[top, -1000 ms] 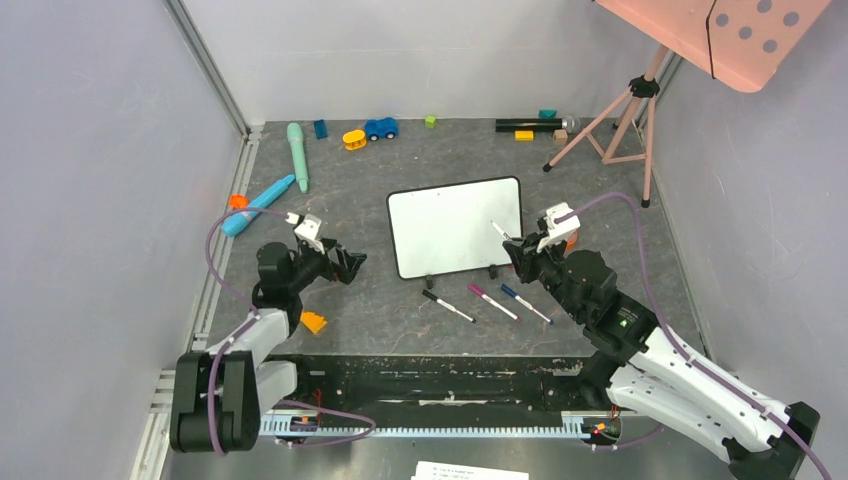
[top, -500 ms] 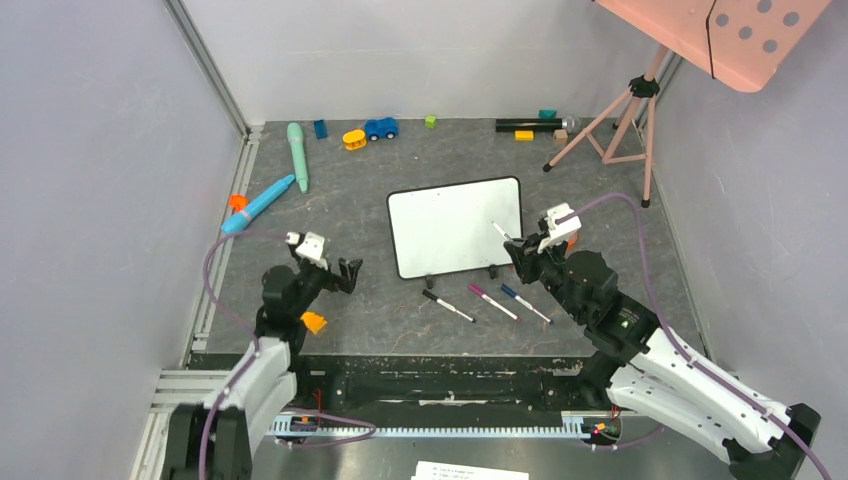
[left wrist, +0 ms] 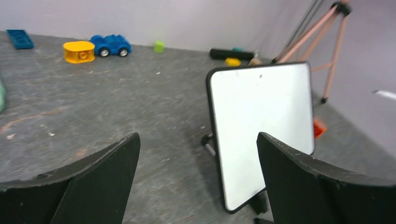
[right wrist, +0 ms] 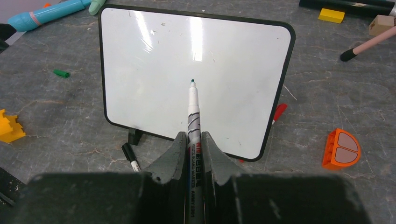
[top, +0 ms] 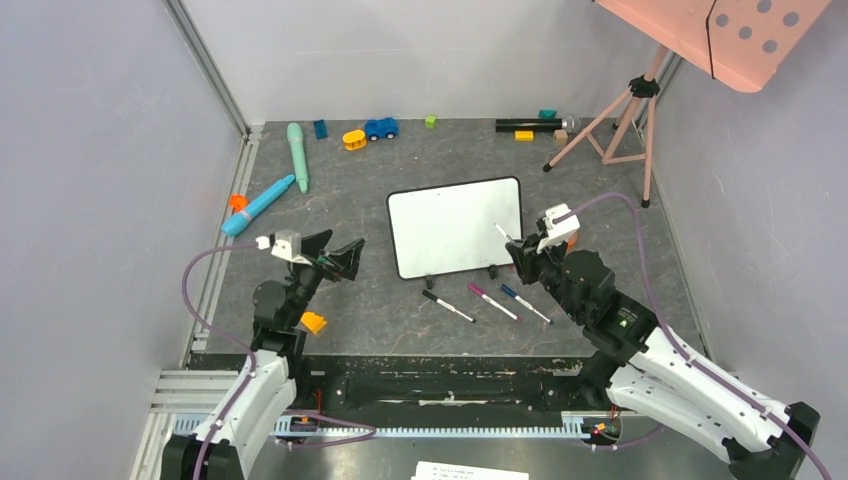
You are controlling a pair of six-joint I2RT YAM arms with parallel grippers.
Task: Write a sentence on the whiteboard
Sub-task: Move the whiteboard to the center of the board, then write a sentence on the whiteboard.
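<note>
Right gripper (right wrist: 192, 140) clamps my marker (right wrist: 193, 105), tip aimed at the blank whiteboard (right wrist: 140, 70) for writing; left gripper (top: 341, 244), spread wide, faces its edge, presumably to steady it.

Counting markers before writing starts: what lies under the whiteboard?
Black feet prop the whiteboard up; something slim and red pokes out from under its right edge. Whatever else lies beneath is covered by the board.

light: bright, even | shadows: faint | glare: white streaks on board (right wrist: 233, 84) in right wrist view | blur: left wrist view fuzzy
</note>
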